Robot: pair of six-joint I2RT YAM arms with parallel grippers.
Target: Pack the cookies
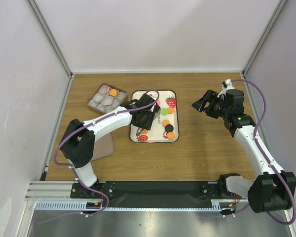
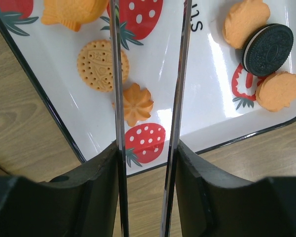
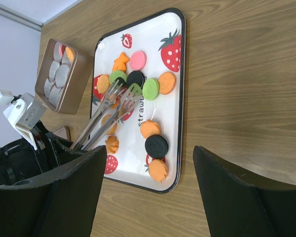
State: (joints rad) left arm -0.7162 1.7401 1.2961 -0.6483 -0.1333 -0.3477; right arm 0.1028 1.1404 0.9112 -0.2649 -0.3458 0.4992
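Our left tool (image 2: 148, 153) is clamped on the tongs (image 3: 104, 114), whose blades run across the tray (image 3: 175, 113) to the cookies (image 3: 150, 89) mid-tray, while our right tool (image 3: 149, 150) hangs open, well right, above the counter (image 1: 202, 143).

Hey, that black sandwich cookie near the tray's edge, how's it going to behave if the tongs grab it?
Probably stiff: the black sandwich cookie keeps a crisp, round disc shape. It may skid when nudged, since the tray looks glossy. It seems propped on an orange cookie, so the smooth metal tongs could tip or drop it.
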